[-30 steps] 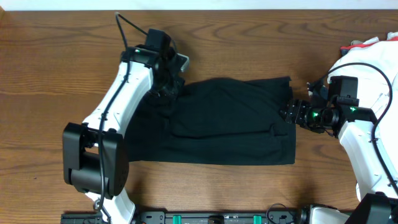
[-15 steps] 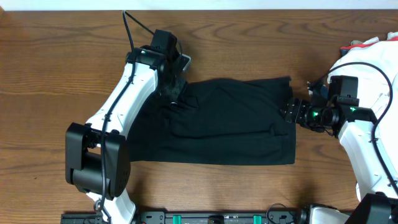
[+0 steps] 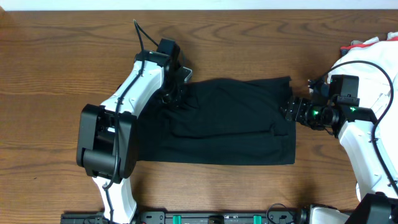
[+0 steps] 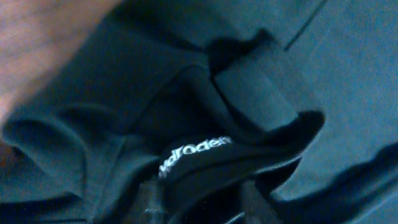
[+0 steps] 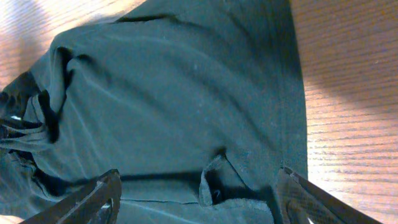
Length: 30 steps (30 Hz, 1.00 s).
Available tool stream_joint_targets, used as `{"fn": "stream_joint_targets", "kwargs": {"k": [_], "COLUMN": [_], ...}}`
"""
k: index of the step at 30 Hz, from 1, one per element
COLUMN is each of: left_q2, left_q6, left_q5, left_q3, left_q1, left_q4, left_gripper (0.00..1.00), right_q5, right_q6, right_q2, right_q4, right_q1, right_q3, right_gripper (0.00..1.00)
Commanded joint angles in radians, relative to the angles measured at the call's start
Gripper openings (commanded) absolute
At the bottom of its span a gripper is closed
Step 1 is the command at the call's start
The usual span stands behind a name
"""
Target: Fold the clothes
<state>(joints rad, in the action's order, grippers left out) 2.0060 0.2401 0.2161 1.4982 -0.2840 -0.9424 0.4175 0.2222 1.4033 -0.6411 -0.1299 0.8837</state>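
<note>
The black shirt (image 3: 230, 121) lies spread flat in the middle of the wooden table. Its upper left part is bunched under my left gripper (image 3: 173, 94). In the left wrist view the fingers (image 4: 199, 199) are closing on a fold of the shirt (image 4: 249, 93) that carries white lettering (image 4: 193, 149). My right gripper (image 3: 290, 112) sits at the shirt's right edge. In the right wrist view its fingers (image 5: 196, 199) are spread wide over the shirt (image 5: 174, 93) with a small raised fold (image 5: 214, 177) between them, holding nothing.
A heap of white cloth (image 3: 373, 53) with a bit of red (image 3: 353, 45) lies at the far right, behind the right arm. Bare wood (image 3: 56, 74) surrounds the shirt on the left, back and front.
My left gripper has moved down and slightly toward the front, dragging the shirt's upper left fabric with it. The right arm has not moved.
</note>
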Motion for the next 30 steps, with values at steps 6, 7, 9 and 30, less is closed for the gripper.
{"fn": "stream_joint_targets", "kwargs": {"k": [6, 7, 9, 30], "left_q2": [-0.056, -0.072, -0.108, -0.254], "left_q6": [0.01, 0.01, 0.01, -0.067], "left_q5": [0.014, 0.007, 0.004, -0.359], "left_q3": [0.04, 0.05, 0.056, 0.056], "left_q1": [0.004, 0.004, 0.004, 0.004], "left_q4": [-0.064, -0.072, -0.073, -0.09], "left_gripper": [0.06, 0.06, 0.06, 0.06], "right_q5": [-0.003, -0.003, -0.003, -0.065], "right_q6": [-0.011, -0.01, -0.011, 0.083], "right_q2": [-0.012, -0.012, -0.012, 0.332], "right_q4": [0.037, 0.049, 0.075, 0.521], "right_q1": [-0.002, -0.002, -0.002, -0.032], "right_q3": [0.012, 0.012, 0.012, 0.013], "right_gripper": [0.78, 0.78, 0.77, 0.66]}}
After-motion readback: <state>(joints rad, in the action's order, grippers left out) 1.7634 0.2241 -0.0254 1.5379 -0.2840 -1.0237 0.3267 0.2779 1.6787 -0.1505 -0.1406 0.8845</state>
